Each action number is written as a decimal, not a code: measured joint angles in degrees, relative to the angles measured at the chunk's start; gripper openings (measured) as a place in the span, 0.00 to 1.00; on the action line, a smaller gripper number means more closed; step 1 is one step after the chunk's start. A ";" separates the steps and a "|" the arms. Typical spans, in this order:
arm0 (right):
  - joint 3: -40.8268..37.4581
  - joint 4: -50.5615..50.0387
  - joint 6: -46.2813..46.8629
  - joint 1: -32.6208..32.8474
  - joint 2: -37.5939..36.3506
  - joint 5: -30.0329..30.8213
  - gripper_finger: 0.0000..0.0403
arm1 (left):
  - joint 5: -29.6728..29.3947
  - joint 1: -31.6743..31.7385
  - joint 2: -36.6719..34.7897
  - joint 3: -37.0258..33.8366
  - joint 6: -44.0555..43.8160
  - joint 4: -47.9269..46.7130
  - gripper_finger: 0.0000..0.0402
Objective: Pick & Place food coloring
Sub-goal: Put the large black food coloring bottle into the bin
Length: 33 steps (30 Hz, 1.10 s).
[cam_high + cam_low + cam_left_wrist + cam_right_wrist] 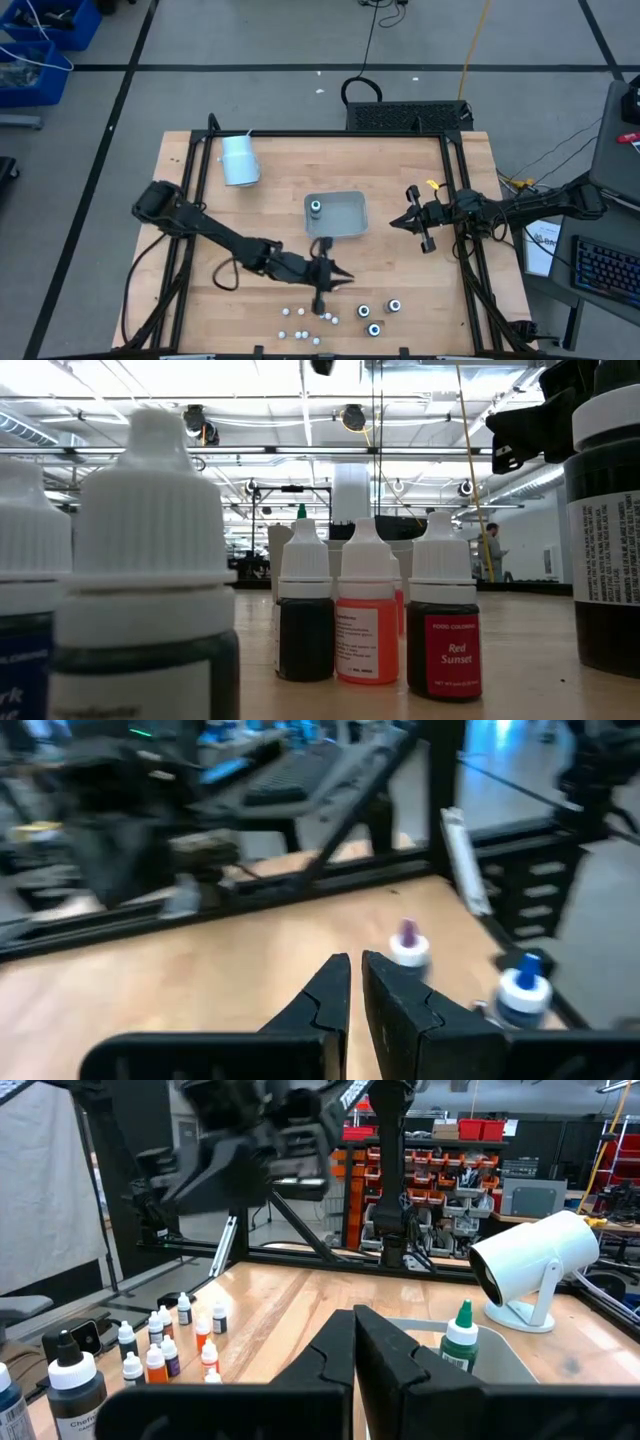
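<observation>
One wooden table (270, 215), black-framed, on grey floor with dark tape lines. One clear tray (345, 213) mid-table, one green-tipped bottle (315, 208) standing inside. Three large bottles (378, 315) plus about eleven small ones (305, 327) clustered at table's near edge. Left gripper (322, 296) above cluster, fingers nearly together, nothing held. Right gripper (407, 222) right of tray, pressed together, empty. White cylindrical device (239, 160) left of tray.

The overhead camera is looking straight down on the whole pale wooden table (400, 290). The low camera is sitting at tabletop height, right up against the small white-capped dropper bottles (367, 615), facing the room behind. Each wrist camera is peering forward past its own dark fingers. The right wrist and overhead views are sharing the clear rectangular tray (350, 215).
</observation>
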 joint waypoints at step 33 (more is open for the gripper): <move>-0.04 -1.81 0.09 0.02 0.16 0.02 0.00 | 15.12 0.20 14.79 9.73 -4.29 0.61 0.53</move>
